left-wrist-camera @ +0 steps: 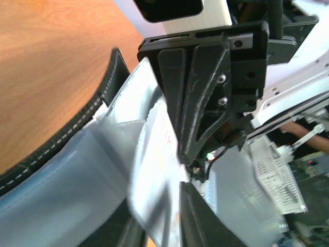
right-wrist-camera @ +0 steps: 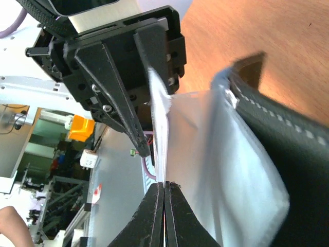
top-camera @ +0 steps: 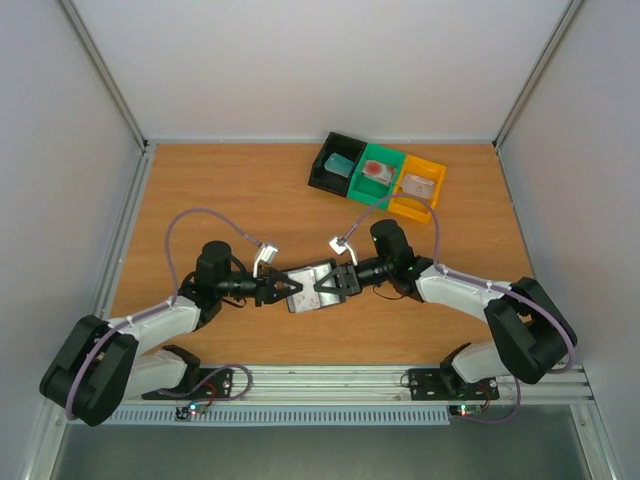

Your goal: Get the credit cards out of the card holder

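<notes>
While both arms reach inward over the middle of the wooden desk [top-camera: 240, 190], the card holder [top-camera: 312, 288] is open between them, its black stitched cover turned toward the desk and its pale blue-grey pockets facing up. The left gripper [top-camera: 283, 290] comes in from the left with its jaws slightly parted around the left side of the card holder. The right gripper [top-camera: 338, 284] faces it from the right, and the right wrist view shows its jaws pressed together on the edge of a thin white card [right-wrist-camera: 159, 118] that stands partly out of a pocket, just beside the cover. The two grippers sit close, almost nose to nose, with only the card holder separating them. Whether the card holder touches the desk cannot be told.

Three trays stand touching in a row at the far right of the desk, well apart from the arms. The black tray [top-camera: 322, 170] holds a teal-blue card [top-camera: 341, 165], the green tray [top-camera: 368, 190] holds a red-pink card [top-camera: 376, 171], and the orange tray [top-camera: 408, 208] holds a pale card [top-camera: 416, 184].
</notes>
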